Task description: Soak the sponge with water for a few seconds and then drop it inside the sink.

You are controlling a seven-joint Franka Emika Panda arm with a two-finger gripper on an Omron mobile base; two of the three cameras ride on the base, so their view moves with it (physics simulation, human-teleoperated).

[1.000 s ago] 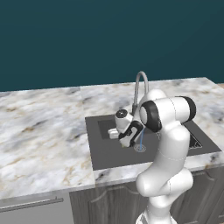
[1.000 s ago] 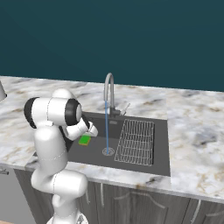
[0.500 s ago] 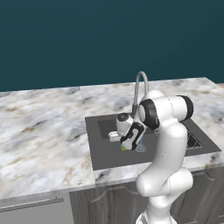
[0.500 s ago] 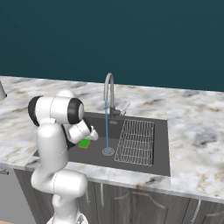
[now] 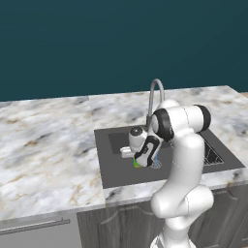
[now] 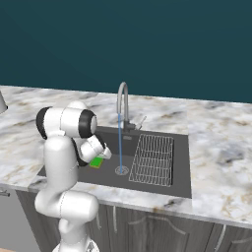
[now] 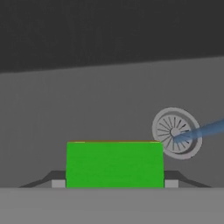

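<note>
The sponge (image 7: 114, 164) sits clamped between the closed fingers of the gripper (image 5: 139, 161), low inside the sink (image 6: 162, 188). Over the last second the arm has barely moved it, and the water (image 6: 119, 142) falls beside it onto the drain (image 7: 176, 132). Soaking looks finished; release comes next.

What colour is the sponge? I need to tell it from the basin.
Bright green, with a thin yellow-orange edge; the sponge shows best in the hand view.

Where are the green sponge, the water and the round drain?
Bright green rectangular sponge (image 7: 114, 164), hand view, middle of its green face.
Thin pale-blue water stream (image 6: 119, 142), right base view, halfway down.
Round metal drain (image 7: 173, 129), hand view, upper part of its grille.
</note>
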